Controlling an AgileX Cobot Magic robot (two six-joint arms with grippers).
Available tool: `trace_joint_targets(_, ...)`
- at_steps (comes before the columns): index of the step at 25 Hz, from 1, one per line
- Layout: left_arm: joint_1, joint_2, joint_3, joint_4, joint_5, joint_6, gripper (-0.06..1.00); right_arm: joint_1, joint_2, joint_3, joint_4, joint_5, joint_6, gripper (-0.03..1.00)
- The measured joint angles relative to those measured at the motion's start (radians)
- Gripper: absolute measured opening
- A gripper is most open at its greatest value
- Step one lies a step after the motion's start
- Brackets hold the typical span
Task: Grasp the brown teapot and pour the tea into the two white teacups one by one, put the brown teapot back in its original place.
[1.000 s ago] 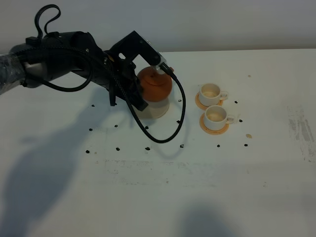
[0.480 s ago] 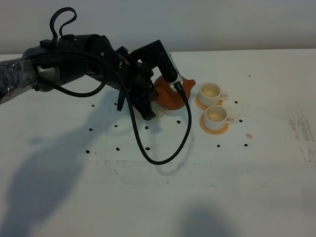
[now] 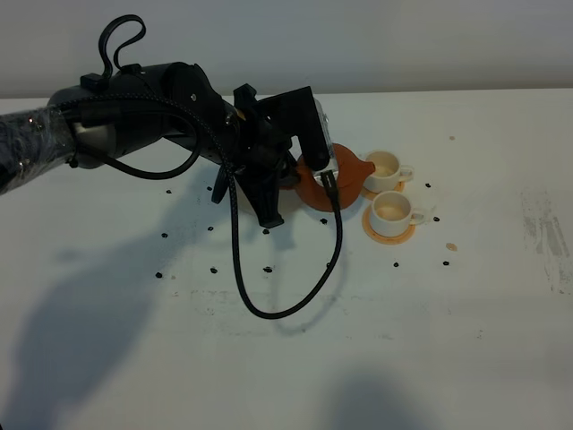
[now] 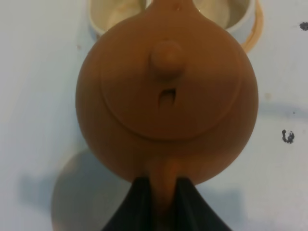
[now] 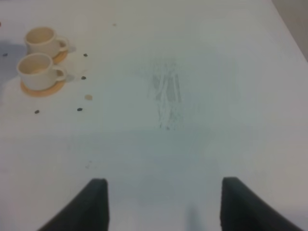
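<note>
My left gripper is shut on the loop handle of the brown teapot, holding it off the table. The teapot's spout reaches toward the rim of the far white teacup; the near white teacup stands just in front of it. In the left wrist view the teapot fills the frame, with the left gripper clamped on the handle and both cups beyond the spout. The beige saucer lies empty below. My right gripper is open, far from the cups.
Each cup sits on an orange-tan coaster. Small black specks dot the white table. The left arm's black cable hangs in a loop over the table. A scuffed patch marks the table's right side.
The left arm has carried the teapot rightward off the saucer to the cups and turned its spout toward the far cup.
</note>
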State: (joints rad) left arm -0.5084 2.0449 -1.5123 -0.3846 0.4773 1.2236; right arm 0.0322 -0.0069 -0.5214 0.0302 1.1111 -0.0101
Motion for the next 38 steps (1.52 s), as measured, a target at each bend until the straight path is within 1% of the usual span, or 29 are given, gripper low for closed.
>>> trace_joint_targets(4, 0.0, 0.0, 0.0, 0.001, -0.001, 0.02, 0.09, 0.0, 0.0, 0.0, 0.0, 0.0, 0.0, 0.49)
trace_joint_targets(11, 0.0, 0.0, 0.0, 0.002, -0.002, 0.09, 0.09, 0.0, 0.0, 0.0, 0.0, 0.0, 0.0, 0.49)
trace_joint_targets(17, 0.0, 0.0, 0.0, 0.002, -0.006, 0.117, 0.09, 0.0, 0.0, 0.0, 0.0, 0.0, 0.0, 0.49)
trace_joint_targets(24, -0.015, 0.016, -0.007, 0.003, -0.026, 0.121, 0.09, 0.0, 0.0, 0.0, 0.0, 0.0, 0.0, 0.49)
trace_joint_targets(30, -0.03, 0.029, -0.011, 0.059, -0.064, 0.123, 0.09, 0.0, 0.0, 0.0, 0.0, 0.0, 0.0, 0.49)
trace_joint_targets(38, -0.041, 0.047, -0.011, 0.101, -0.112, 0.123, 0.09, 0.0, 0.0, 0.0, 0.0, 0.0, 0.0, 0.49)
